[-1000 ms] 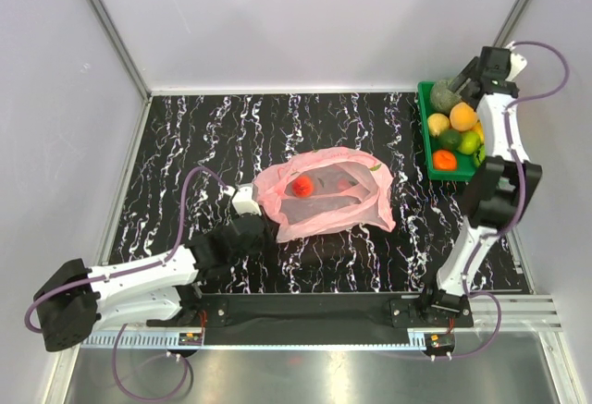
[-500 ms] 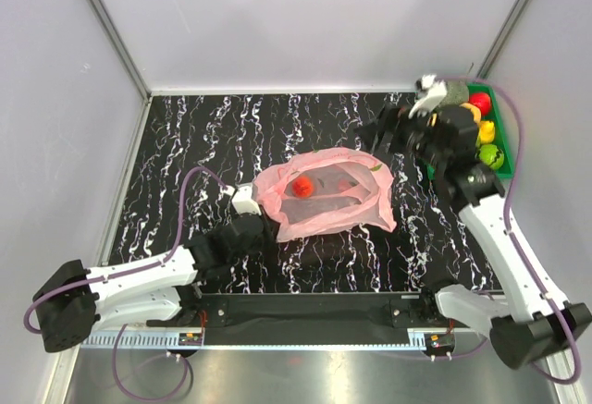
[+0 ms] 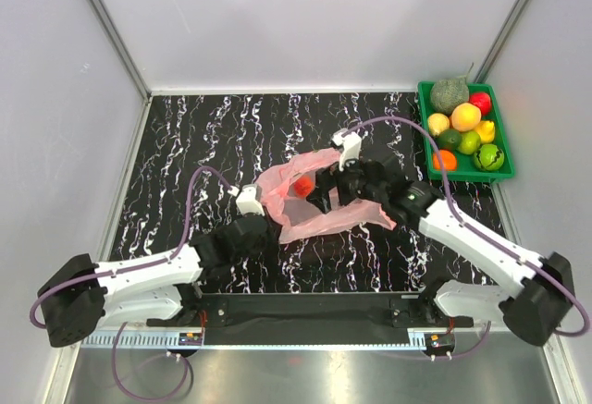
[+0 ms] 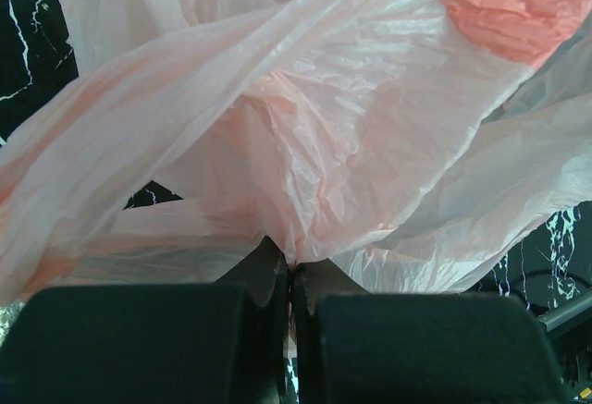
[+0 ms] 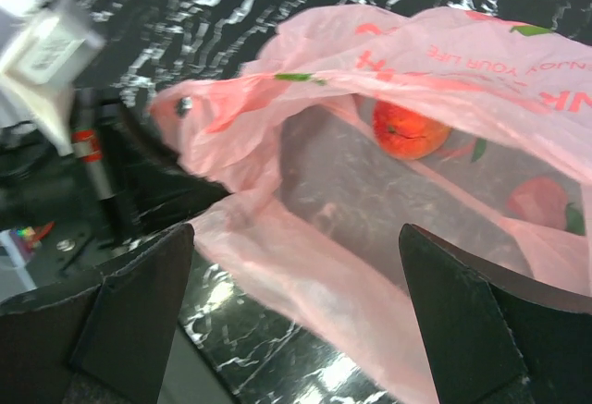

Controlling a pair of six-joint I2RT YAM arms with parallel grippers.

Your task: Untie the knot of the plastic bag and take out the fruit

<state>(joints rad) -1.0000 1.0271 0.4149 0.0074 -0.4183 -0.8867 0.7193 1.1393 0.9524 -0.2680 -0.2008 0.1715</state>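
Note:
The pink plastic bag lies mid-table with its mouth open; no knot shows. My left gripper is shut on the bag's left edge, and in the left wrist view the plastic is pinched between its closed jaws. My right gripper hovers open and empty over the bag's mouth. An orange-red fruit lies inside the bag, and also shows in the right wrist view. A peach-coloured round shape shows through the plastic beside it.
A green tray at the back right holds a grey-green melon, a red fruit and several yellow, orange and green fruits. White walls enclose the black marbled table. The left arm lies along the near left.
My right arm has swung from the tray at the back right to over the bag's mouth, jaws open. The left gripper keeps its hold on the bag's edge.

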